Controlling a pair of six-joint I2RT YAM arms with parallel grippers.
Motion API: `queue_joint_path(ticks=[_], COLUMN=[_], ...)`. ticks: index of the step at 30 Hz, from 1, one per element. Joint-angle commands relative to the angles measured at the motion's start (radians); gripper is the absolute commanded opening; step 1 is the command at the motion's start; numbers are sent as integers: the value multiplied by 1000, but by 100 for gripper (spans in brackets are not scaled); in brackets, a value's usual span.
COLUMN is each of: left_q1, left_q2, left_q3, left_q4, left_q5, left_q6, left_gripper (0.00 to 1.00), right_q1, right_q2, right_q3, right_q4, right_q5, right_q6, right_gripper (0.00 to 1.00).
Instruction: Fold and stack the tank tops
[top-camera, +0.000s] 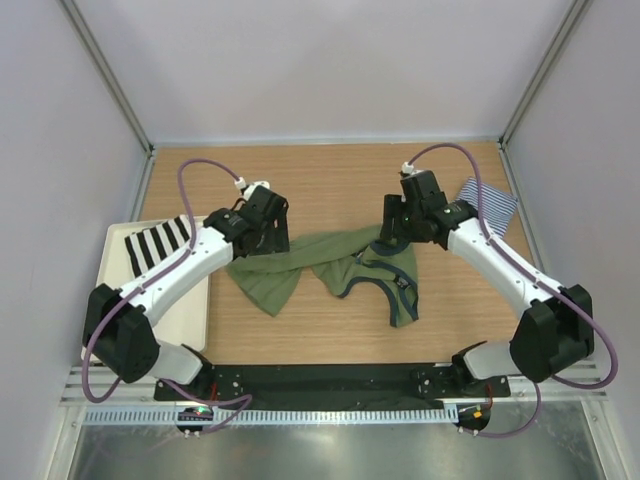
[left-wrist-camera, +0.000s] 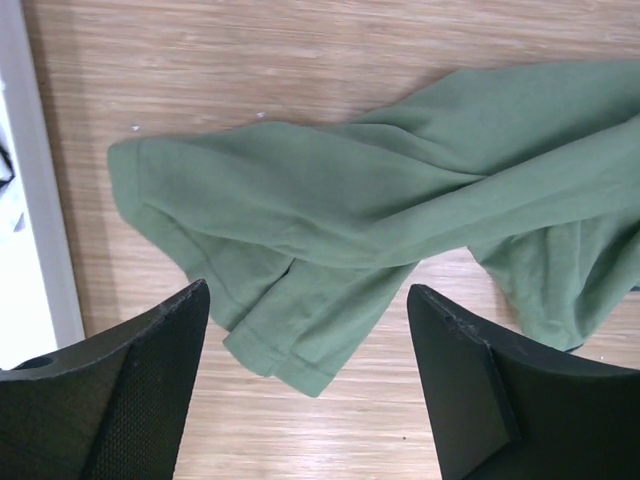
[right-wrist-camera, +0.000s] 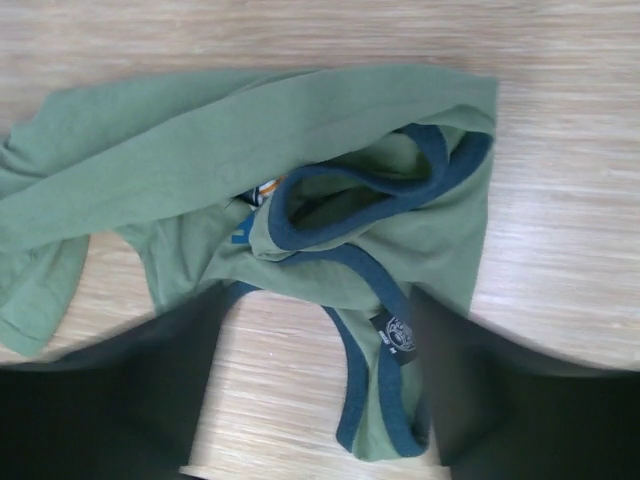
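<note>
Green tank top (top-camera: 330, 268) lies bunched up in the middle of the wooden surface (top-camera: 330, 175).
The left end effector (left-wrist-camera: 305, 290) is wide open above the top's plain left end and holds nothing. The right end effector (right-wrist-camera: 318, 300) is wide open too, above the end with navy trim, and holds nothing. The striped tank top (top-camera: 487, 203) lies in the far right corner.

Chest lettering (right-wrist-camera: 258, 193) mostly folded under, right pincer (right-wrist-camera: 315, 335) blurred
</note>
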Motion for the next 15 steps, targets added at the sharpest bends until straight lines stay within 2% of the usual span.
queue_joint_path(ticks=[1, 3, 9, 11, 12, 13, 14, 15], left_q1=[5, 6, 6, 6, 6, 8, 11, 12], left_q2=[18, 51, 177, 243, 263, 283, 310, 321], left_q3=[-20, -17, 45, 91, 105, 116, 127, 137], left_q4=[104, 116, 128, 115, 107, 101, 98, 96], left_q5=[47, 57, 35, 41, 44, 46, 46, 50], left_q6=[45, 57, 100, 112, 123, 126, 128, 129], left_gripper=[81, 84, 85, 83, 82, 81, 78, 77], right_q1=[38, 70, 105, 105, 106, 106, 104, 101], right_q2=[54, 115, 272, 292, 289, 275, 251, 222], right_q3=[-14, -9, 18, 12, 6, -6, -44, -70], right_q4=[73, 101, 151, 147, 142, 133, 116, 105], right_q5=[-4, 3, 53, 70, 98, 127, 176, 266], right_q6=[-24, -19, 13, 15, 16, 19, 40, 59], right_gripper=[89, 89, 74, 52, 25, 11, 1, 1])
